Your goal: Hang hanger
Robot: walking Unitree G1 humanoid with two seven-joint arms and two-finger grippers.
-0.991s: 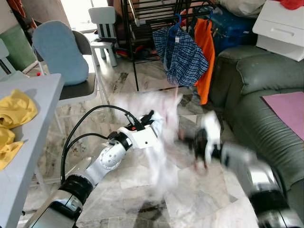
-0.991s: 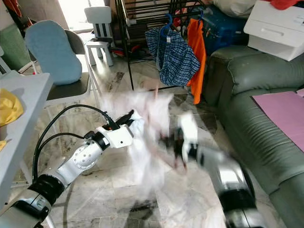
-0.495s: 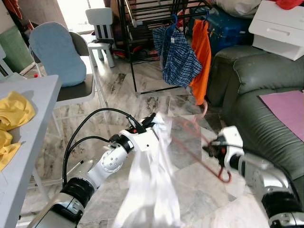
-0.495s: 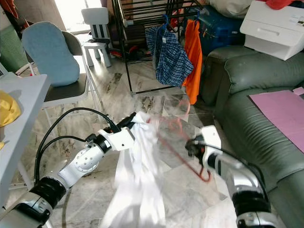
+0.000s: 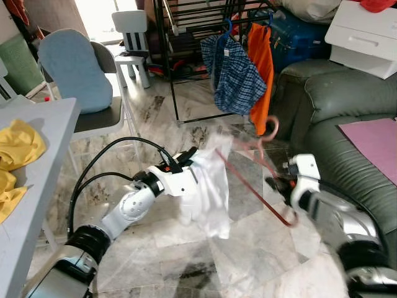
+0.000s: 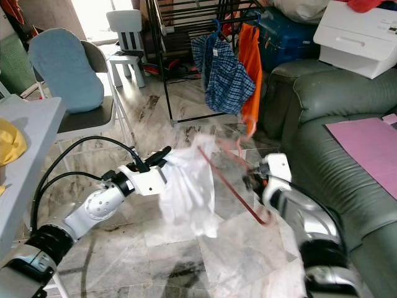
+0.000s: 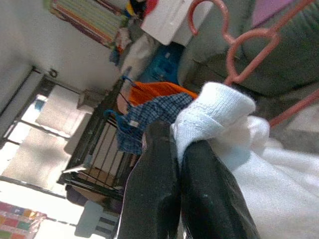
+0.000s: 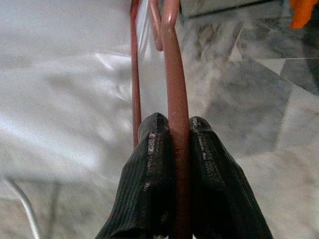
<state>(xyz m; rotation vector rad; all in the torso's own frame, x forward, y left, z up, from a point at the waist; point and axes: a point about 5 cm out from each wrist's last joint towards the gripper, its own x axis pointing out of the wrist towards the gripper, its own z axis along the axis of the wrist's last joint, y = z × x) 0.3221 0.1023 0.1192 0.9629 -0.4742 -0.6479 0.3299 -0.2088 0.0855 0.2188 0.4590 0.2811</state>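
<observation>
My right claw [image 8: 172, 134] pinches the pink hanger [image 5: 260, 180]; my left claw [image 7: 187, 149] grips the white garment [image 5: 208, 192]. Rack [image 5: 186, 12] ahead of both; hanging not yet done.

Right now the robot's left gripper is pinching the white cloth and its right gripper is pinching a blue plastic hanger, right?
Almost. The right gripper is shut on a pinkish-red plastic hanger, not a blue one, as the right wrist view shows. The left gripper does pinch the white cloth.

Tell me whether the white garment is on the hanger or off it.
Partly on. The white garment hangs bunched from the left tool, with the pink hanger, held by the right tool, at its top; how far in, cannot tell.
</observation>
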